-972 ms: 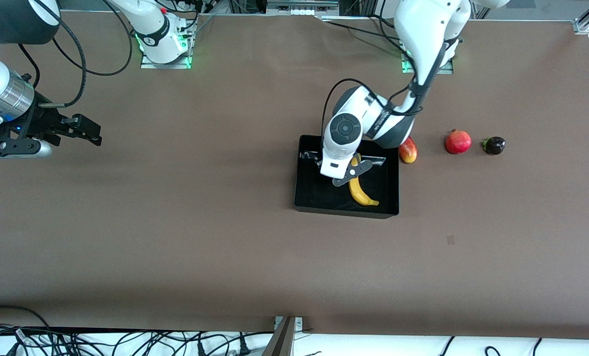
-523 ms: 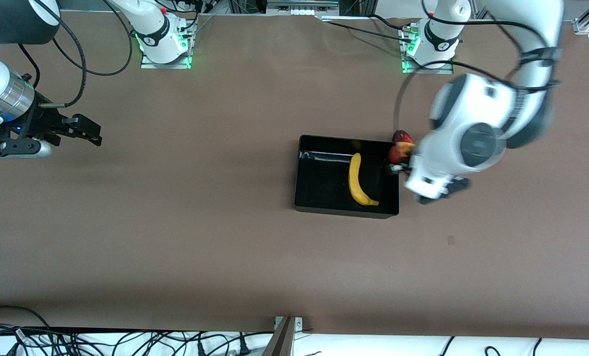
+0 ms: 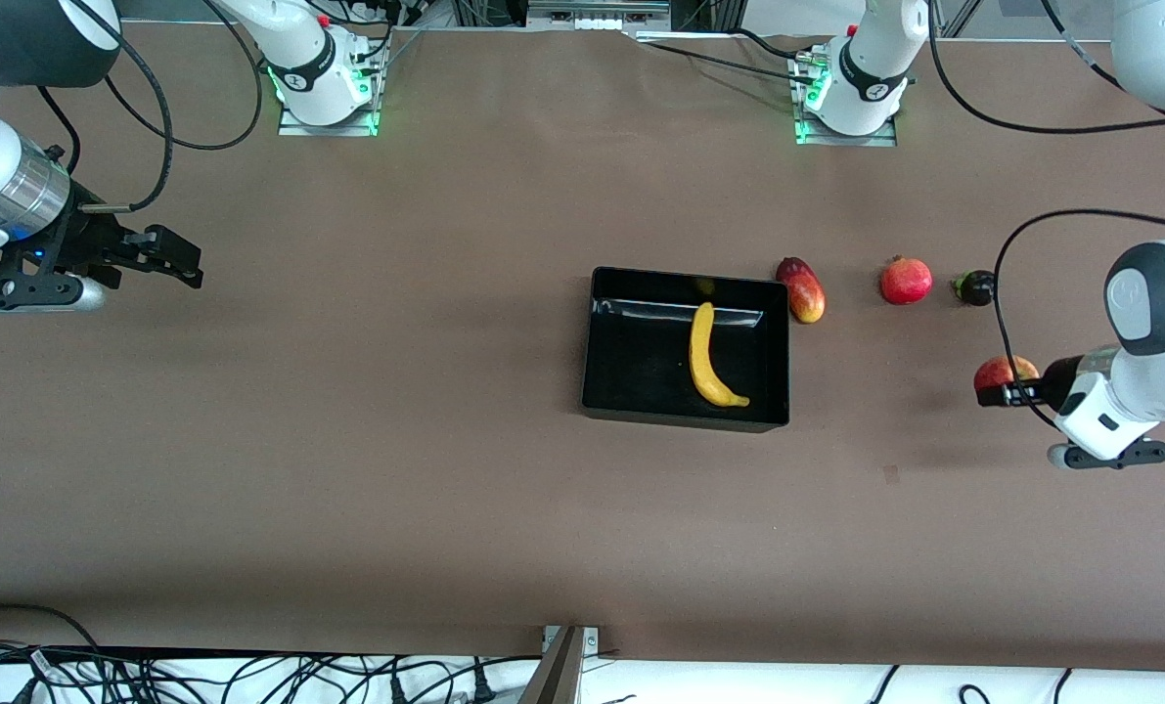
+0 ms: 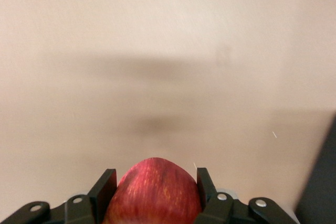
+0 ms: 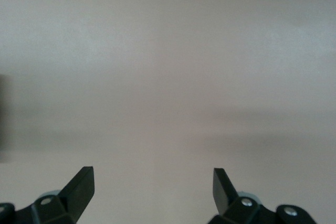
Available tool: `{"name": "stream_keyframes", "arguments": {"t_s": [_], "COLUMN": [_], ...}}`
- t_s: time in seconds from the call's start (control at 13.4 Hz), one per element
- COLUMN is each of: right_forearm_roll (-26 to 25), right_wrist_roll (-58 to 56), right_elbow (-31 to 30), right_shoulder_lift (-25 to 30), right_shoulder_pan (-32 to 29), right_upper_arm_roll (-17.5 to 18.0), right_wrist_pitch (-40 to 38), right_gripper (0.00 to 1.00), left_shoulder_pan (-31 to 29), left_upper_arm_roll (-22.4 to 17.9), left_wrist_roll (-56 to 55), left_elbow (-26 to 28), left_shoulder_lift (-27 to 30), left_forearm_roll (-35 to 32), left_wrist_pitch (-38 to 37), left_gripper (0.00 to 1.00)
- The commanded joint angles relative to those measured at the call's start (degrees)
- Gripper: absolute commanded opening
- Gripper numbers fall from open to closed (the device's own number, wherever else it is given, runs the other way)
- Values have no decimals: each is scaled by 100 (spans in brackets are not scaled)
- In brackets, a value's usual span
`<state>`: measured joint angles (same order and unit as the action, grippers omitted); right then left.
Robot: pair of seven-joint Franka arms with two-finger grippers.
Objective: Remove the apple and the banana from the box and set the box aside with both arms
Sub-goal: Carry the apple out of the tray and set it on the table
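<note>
The yellow banana (image 3: pixel 707 357) lies in the black tray (image 3: pixel 641 367) at mid-table. My left gripper (image 3: pixel 995 392) is shut on the red apple (image 3: pixel 1005 372) and holds it above the bare table toward the left arm's end, away from the tray. In the left wrist view the apple (image 4: pixel 156 195) sits between the two fingers (image 4: pixel 107 184) of the left gripper (image 4: pixel 155 179), with its shadow on the table below. My right gripper (image 3: pixel 187 260) waits open and empty over the right arm's end of the table; the right wrist view shows the gripper (image 5: pixel 152 179) spread wide over bare table.
A red-yellow mango (image 3: pixel 805 290) lies just beside the tray's corner that is farther from the front camera. A round red pomegranate (image 3: pixel 906 281) and a small dark fruit (image 3: pixel 976 287) lie in a row toward the left arm's end. Cables run along the table's near edge.
My left arm swung from over the tray and banana out to the left arm's end of the table, and its gripper now holds the apple. The right arm has not moved.
</note>
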<state>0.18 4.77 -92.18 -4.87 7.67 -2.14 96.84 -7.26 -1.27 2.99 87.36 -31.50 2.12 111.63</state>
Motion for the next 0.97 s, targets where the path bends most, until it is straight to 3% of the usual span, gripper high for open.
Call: {"name": "stream_keyframes", "arguments": {"t_s": [0.0,0.3,0.75,0.82,0.9], "right_forearm_roll": [-53,-53,-53,-53,-53], "right_wrist_roll": [7,7,7,7,7], "right_elbow": [86,86,86,86,86], "right_shoulder_lift": [-23,-23,-23,-23,-23], "right_shoulder_pan": [-29,-29,-29,-29,-29], "right_upper_arm_roll": [47,47,47,47,47], "right_wrist_pitch": [-25,-25,-25,-25,-25], "right_gripper": [100,100,100,100,100], "left_shoulder_pan": [49,66,163,172,224], "left_upper_arm_roll": [22,-57,-119,-162,-189], "left_wrist_roll": [88,0,0,18,9], "left_elbow": [446,650,641,633,633], "left_shoulder_lift": [-207,-725,-1323,-1359,-1324], "left_forearm_roll": [-80,-80,-89,-97,-115], "left_wrist_pitch": [1295,2660,3453,3462,3436], "left_gripper": [0,0,1,38,95]}}
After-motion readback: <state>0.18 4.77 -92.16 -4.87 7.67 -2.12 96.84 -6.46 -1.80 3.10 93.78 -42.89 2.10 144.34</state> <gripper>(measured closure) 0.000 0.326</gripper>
